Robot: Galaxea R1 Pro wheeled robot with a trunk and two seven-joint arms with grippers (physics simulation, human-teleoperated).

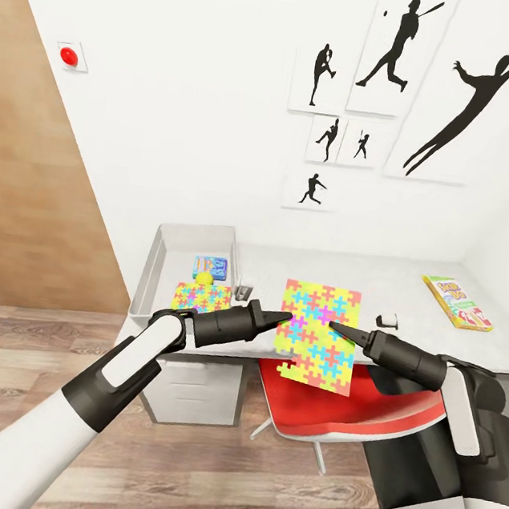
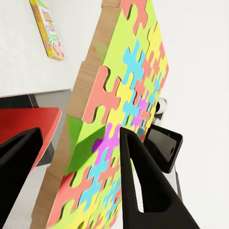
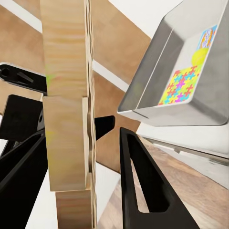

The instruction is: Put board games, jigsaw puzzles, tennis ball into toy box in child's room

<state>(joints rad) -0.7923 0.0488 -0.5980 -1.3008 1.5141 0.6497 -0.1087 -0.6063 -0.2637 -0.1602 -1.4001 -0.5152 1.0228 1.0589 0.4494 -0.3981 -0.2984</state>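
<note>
A multicoloured jigsaw puzzle [image 1: 316,334] stands tilted in the air above the table's [image 1: 381,276] front edge, its wooden back [image 3: 64,90] showing in the right wrist view. My left gripper [image 1: 286,316] is open around its left edge, one finger [image 2: 143,186] lying on the coloured face [image 2: 129,81]. My right gripper [image 1: 332,324] straddles the other edge, with a gap between the puzzle and one finger [image 3: 143,181]. The grey toy box [image 1: 197,230] sits at the table's left end and holds a second jigsaw puzzle [image 1: 200,297], the tennis ball [image 1: 203,278] and a blue board game [image 1: 211,265]. A Skip-Bo board game [image 1: 457,301] lies far right.
A red chair [image 1: 330,411] stands under the held puzzle, tucked against the table. A white drawer unit [image 1: 195,388] sits below the toy box. A small white object [image 1: 389,319] and a small dark one [image 1: 245,291] rest on the table. The brown door [image 1: 23,173] is at left.
</note>
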